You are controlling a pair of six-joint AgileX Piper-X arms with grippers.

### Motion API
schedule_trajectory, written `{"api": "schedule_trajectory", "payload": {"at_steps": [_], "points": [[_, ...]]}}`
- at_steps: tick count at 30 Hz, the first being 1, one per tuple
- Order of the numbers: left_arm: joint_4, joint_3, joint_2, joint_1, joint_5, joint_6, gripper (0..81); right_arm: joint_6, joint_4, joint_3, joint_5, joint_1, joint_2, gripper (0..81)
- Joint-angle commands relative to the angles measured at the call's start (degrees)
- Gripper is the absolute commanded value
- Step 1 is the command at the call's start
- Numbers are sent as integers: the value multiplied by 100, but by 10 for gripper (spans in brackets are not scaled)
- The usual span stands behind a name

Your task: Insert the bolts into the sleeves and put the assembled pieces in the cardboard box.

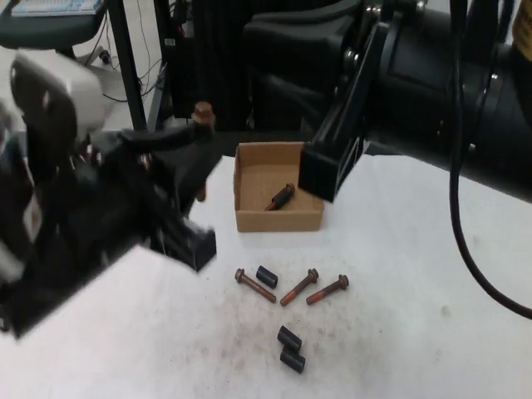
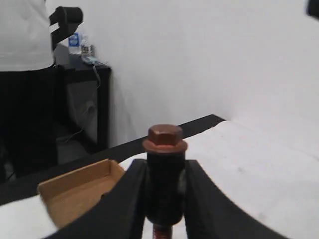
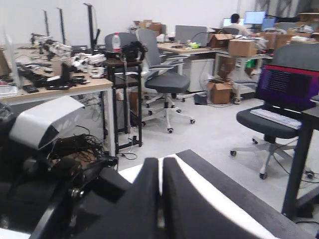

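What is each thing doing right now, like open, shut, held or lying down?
left gripper: shut on the held piece.
held piece: bolt inside its sleeve, head sticking out.
right gripper: shut, empty.
cardboard box: open, one piece inside.
boxed piece: assembled, lying flat.
loose bolts: three, lying bare on the table.
loose sleeves: three, lying empty on the table.

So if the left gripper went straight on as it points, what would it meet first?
Probably nothing near: the left gripper, shut on the sleeved bolt, points past the bench toward the white wall. The cardboard box seems off that line.
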Motion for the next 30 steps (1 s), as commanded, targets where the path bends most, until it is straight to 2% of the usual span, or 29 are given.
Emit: {"api": "schedule_trajectory", "payload": {"at_steps": [1, 5, 8, 10, 13, 15, 20, 24, 27, 30], "points": [[280, -333, 203, 165, 207, -4, 3, 31, -75, -7, 477, -31, -77, 5], [820, -1127, 1188, 436, 1025, -4, 3, 31, -64, -7, 629, -31, -92, 5], [1247, -1892, 2167, 536, 1236, -4, 3, 31, 32, -7, 756, -31, -140, 5], [1588, -2415, 2796, 567, 1237, -66, 3, 0, 286, -7, 1432, -31, -241, 5], [2390, -3325, 3761, 577, 1237, -273, 3, -236, 737, -7, 2903, -121, -529, 5], [2834, -3988, 4452, 577, 1237, -279, 3, -642, 1074, -7, 3279, -301, -713, 5], [3362, -5601, 5986, 577, 1191, -279, 3, -802, 2036, -7, 3331, -1040, -1131, 5], [3966, -6916, 7055, 577, 1152, -279, 3, -308, 2812, -7, 3331, -1708, -1243, 5], [4587, -7777, 7716, 577, 959, -279, 3, 58, 3225, -7, 3144, -2177, -1245, 5], [4992, -8394, 8213, 590, 866, 36, 3, 91, 3449, -7, 2738, -2501, -1245, 5]]}}
